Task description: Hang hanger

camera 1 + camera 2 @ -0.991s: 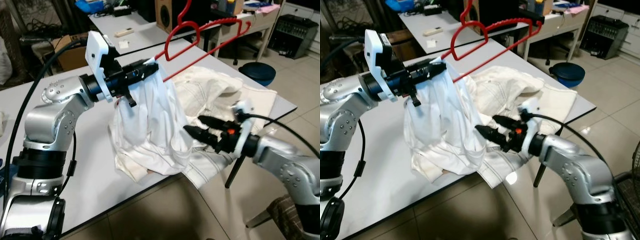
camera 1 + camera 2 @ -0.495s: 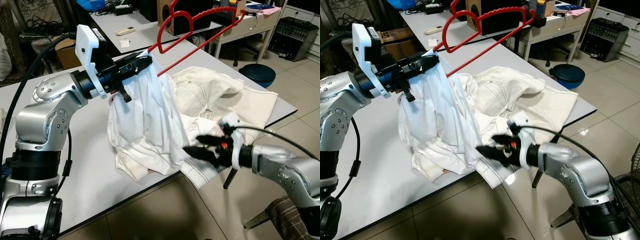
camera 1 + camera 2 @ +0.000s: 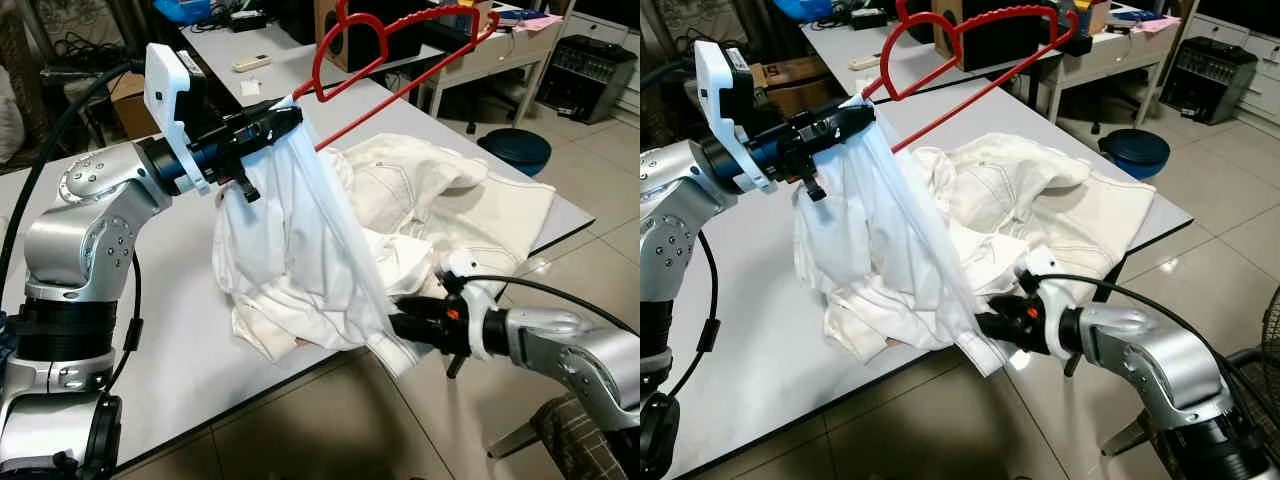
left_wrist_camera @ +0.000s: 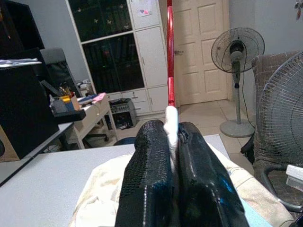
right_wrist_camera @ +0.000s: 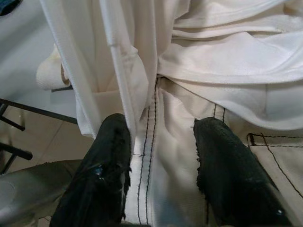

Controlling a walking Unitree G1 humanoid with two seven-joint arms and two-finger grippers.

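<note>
Left pincer (image 3: 285, 120), clenched on the shirt (image 3: 290, 250) and red hanger (image 3: 400, 50), holds them raised above the table (image 3: 190, 350), much as half a second ago. Right pincer (image 3: 400, 327) has moved in to the hanging hem at the table's edge, its fingers (image 5: 111, 146) parted around the white cloth.

I saw a glossy red plastic hanger (image 3: 400, 45), soft matt white cloth (image 3: 300, 250) with dark stitched seams, a smooth matt grey table (image 3: 190, 370), shiny floor tiles (image 3: 330, 430), and rough-textured black fingers (image 5: 111, 156) on brushed silver arms.
</note>
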